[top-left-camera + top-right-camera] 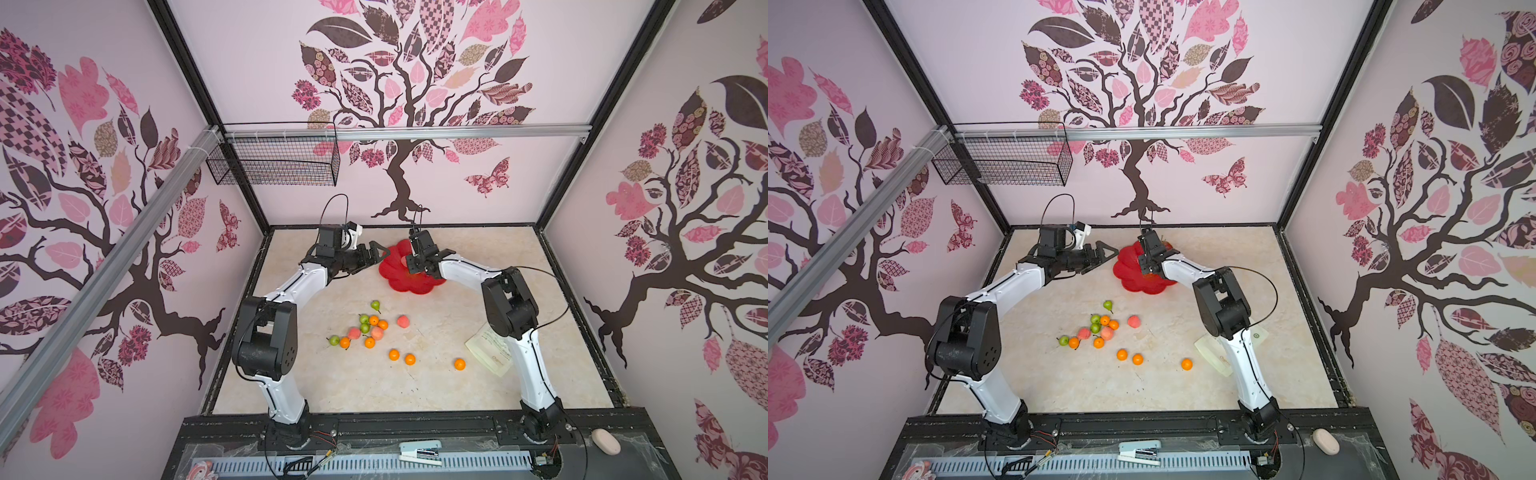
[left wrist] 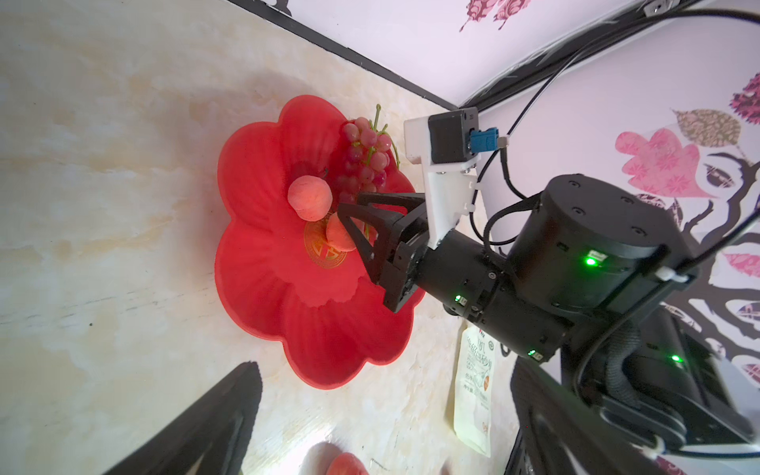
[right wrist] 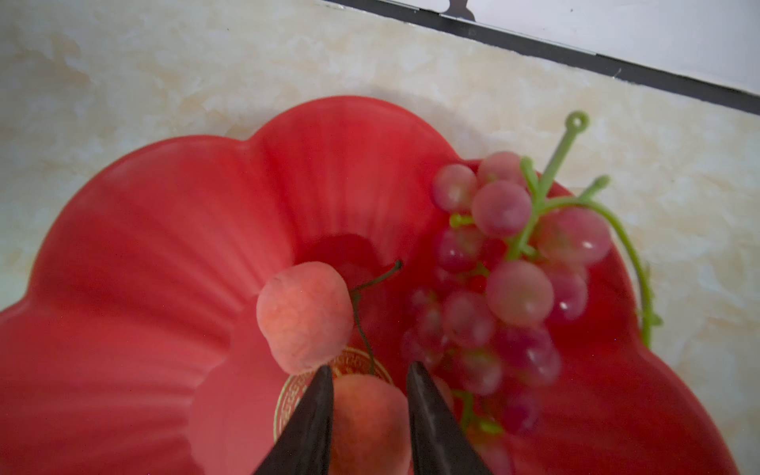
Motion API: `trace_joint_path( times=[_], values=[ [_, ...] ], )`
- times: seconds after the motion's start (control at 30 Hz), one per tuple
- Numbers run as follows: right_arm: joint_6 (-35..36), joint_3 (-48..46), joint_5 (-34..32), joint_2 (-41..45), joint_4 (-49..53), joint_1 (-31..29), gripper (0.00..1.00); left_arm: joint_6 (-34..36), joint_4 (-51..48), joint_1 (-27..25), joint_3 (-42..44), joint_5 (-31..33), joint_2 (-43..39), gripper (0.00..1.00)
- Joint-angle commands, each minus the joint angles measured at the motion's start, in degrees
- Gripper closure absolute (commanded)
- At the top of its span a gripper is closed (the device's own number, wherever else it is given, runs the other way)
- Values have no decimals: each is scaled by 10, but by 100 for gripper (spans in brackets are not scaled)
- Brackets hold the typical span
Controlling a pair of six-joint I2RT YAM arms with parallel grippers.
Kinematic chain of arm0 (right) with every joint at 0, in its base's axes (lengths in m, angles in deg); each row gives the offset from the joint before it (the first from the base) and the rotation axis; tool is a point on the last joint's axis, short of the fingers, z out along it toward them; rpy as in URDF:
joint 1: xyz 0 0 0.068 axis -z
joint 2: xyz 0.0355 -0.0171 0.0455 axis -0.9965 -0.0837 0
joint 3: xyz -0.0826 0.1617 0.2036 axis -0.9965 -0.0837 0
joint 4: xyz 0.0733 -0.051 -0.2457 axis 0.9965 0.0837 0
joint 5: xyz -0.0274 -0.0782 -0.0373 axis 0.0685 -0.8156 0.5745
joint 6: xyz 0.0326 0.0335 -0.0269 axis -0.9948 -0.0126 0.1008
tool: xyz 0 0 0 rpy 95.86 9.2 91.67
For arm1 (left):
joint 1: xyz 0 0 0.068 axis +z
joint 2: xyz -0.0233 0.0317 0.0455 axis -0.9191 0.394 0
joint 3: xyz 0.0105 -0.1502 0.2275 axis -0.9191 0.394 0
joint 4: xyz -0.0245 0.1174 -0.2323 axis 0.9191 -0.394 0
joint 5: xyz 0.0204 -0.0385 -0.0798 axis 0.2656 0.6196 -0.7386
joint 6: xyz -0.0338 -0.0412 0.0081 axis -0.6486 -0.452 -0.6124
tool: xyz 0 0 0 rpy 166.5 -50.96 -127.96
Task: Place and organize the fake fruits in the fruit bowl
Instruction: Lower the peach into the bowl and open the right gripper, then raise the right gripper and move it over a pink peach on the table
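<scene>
The right gripper (image 3: 369, 366) hangs low over the middle of the red bowl (image 3: 144, 246). Its two fingers straddle a peach (image 3: 368, 417) that sits on the gold emblem (image 2: 318, 253). The fingers stand a little apart and the peach fills the gap between them. Whether they are pinching it or have let go, I cannot tell.

Just past the fingertips lies a second peach (image 3: 304, 316). Off to one side of the fingers, a bunch of grapes (image 3: 518, 263) rests against the bowl's rim, with its green stalk poking out over the edge. The left gripper (image 1: 376, 258) hovers right beside the bowl, fingers wide apart, holding nothing that I can make out.

From where I stand the job looks only just begun, with three pieces in the bowl. Most of the fruit lies on the table (image 1: 415, 395), well behind both grippers and back toward the arm bases. I count seven oranges (image 1: 393, 354), four green fruits (image 1: 364, 318) and three more peaches (image 1: 402, 321). All of them are well apart from the bowl and have to be carried across. There is bare red space for them on the side of the fingers away from the grapes.
</scene>
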Motion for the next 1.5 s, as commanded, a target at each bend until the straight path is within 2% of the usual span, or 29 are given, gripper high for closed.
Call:
trace_joint_path(
  times=[0.0, 0.27, 0.53, 0.67, 0.77, 0.9, 1.03, 1.27, 1.37, 1.47],
  values=[
    [-34, -28, 8, 89, -16, 0, 65, 60, -40, -2, -37, -18, -29, 1],
    [-70, -129, -3, 188, -30, -19, 56, 123, -79, 1, -36, -36, -66, 2],
    [-112, -238, -13, 292, -2, -67, 54, 125, -62, -7, -14, -33, -94, 2],
    [-161, -292, 17, 334, 12, -85, 48, 137, -83, -37, -1, 6, -119, 1],
    [-189, -339, 51, 358, 4, -89, 47, 117, -98, -49, 18, 21, -131, 1],
    [-211, -373, 68, 361, 15, -101, 45, 89, -103, -51, 73, 41, -169, 2],
    [-225, -353, 118, 335, 75, -105, 45, 84, -123, -53, 131, 67, -221, 2],
    [-234, -356, 173, 317, 60, -118, 43, 93, -157, -52, 220, 77, -299, 1],
    [-236, -337, 192, 290, 68, -129, 43, 96, -147, -46, 251, 73, -311, 2],
    [-237, -314, 179, 265, 81, -142, 40, 100, -150, -21, 265, 31, -307, 2]
  ],
)
